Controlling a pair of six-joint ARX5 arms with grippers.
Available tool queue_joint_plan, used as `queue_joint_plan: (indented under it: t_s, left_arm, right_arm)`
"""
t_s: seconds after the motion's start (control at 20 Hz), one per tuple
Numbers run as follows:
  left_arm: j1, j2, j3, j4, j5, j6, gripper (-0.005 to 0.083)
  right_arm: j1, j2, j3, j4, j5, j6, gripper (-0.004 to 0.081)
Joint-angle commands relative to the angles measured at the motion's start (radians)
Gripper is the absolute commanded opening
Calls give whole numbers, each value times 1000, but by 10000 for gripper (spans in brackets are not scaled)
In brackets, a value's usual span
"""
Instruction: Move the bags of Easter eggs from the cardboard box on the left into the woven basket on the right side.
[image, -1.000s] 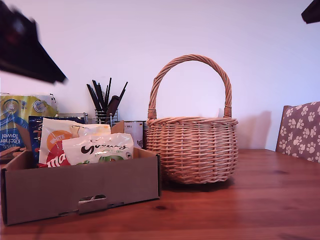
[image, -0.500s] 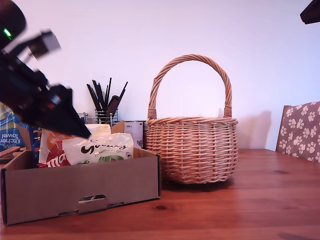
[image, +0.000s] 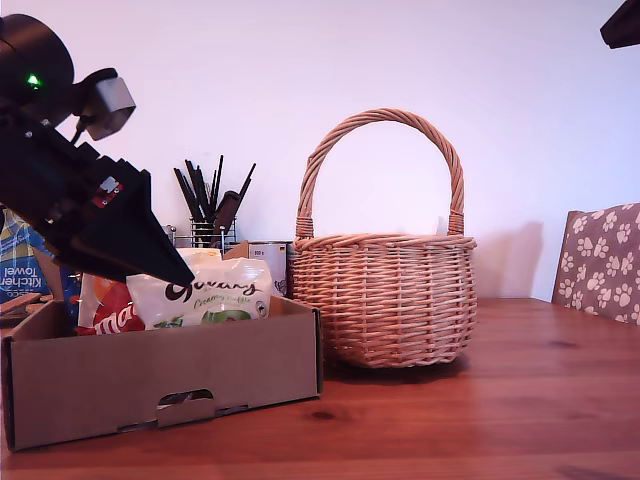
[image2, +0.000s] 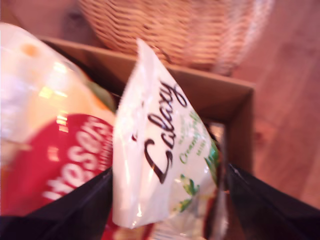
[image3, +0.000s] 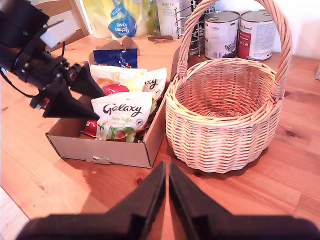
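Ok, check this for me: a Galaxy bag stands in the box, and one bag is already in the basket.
Not quite. The basket holds no bag: the second wrist view looks down into it and shows only its bare woven floor. The rest is right: a Galaxy bag does stand in the box.

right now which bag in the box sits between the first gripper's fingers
The white-green Galaxy bag at the front of the cardboard box; the red Maltesers bag lies beside it, outside my first gripper.
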Motion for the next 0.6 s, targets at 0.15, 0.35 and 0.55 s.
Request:
queue_joint_plan:
  t_s: [0.15, 0.35, 0.55]
  left_arm:
    - [-15, 28, -3, 1, 48, -22, 616]
    - [-46, 76, -3, 74, -3, -23, 563]
    - [-66, 167, -2, 132, -7, -33, 563]
  right_arm:
    - [0, 0, -19, 9, -7, -2, -13]
    - [0, 0, -19, 9, -7, -2, -13]
    - [0, 0, -19, 8, -7, -2, -13]
